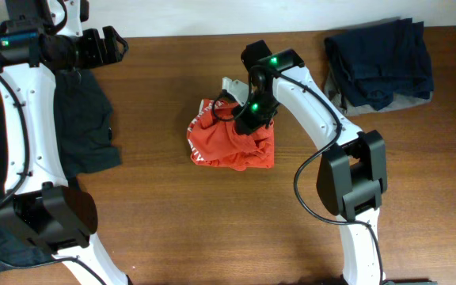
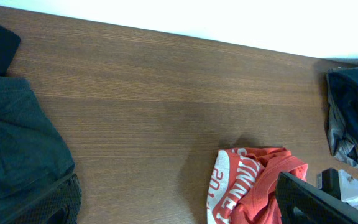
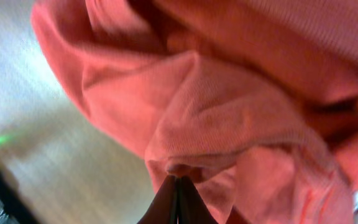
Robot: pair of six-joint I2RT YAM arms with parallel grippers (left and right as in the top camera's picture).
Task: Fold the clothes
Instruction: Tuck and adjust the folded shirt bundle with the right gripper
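The clothes are a crumpled orange-red T-shirt (image 1: 220, 144) bunched in the middle of the wooden table, with white lettering showing on its left edge (image 2: 229, 186). My right gripper (image 1: 248, 119) is above the shirt's upper right part. In the right wrist view its fingertips (image 3: 177, 182) are pressed together above the red fabric (image 3: 229, 124). My left gripper (image 1: 111, 43) hovers at the far left back of the table, open and holding nothing, well away from the shirt. Its fingers (image 2: 309, 199) frame bare wood in the left wrist view.
A dark garment (image 1: 85, 127) lies spread at the left under my left arm. A dark blue pile (image 1: 378, 59) on grey cloth sits at the back right. Bare wood lies in front of the shirt.
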